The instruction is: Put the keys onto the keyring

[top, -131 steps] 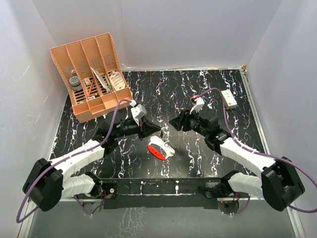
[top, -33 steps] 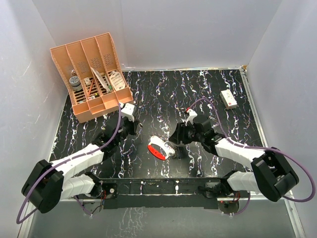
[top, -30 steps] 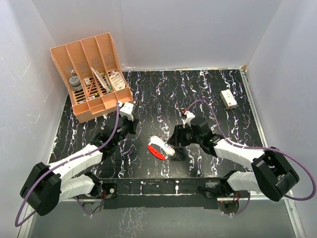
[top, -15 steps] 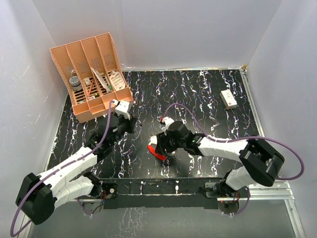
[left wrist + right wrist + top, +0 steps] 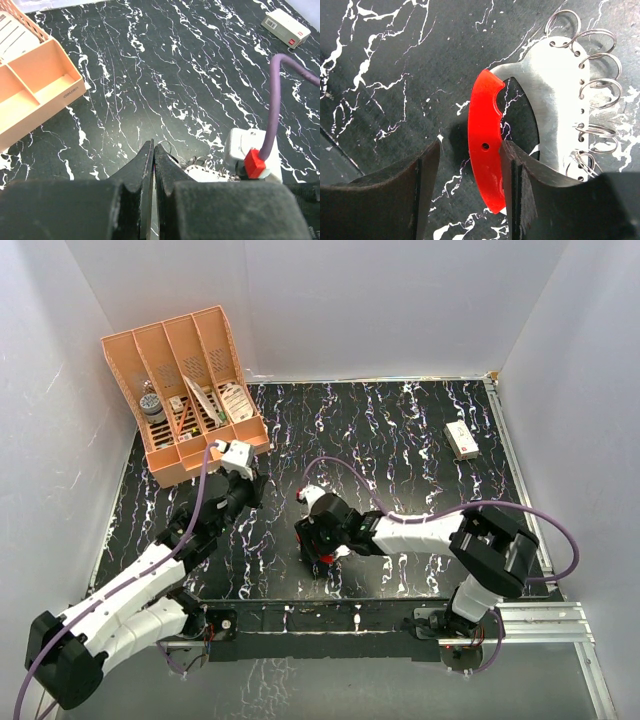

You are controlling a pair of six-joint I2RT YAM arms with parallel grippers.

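While left pincer (image 5: 153, 161) clenched, right pincer (image 5: 470, 172), released, straddles keyring (image 5: 546, 100) red edge, well inside table (image 5: 400, 430) edges.

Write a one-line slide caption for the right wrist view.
Right gripper, jaws open, straddles the red crescent of the keyring lying on the black marbled table.

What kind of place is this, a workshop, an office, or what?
Probably a robot lab test cell: plain white walls box in a black marbled table, two robot arms are bolted at its near edge, and an orange desk organizer stands in a far corner.
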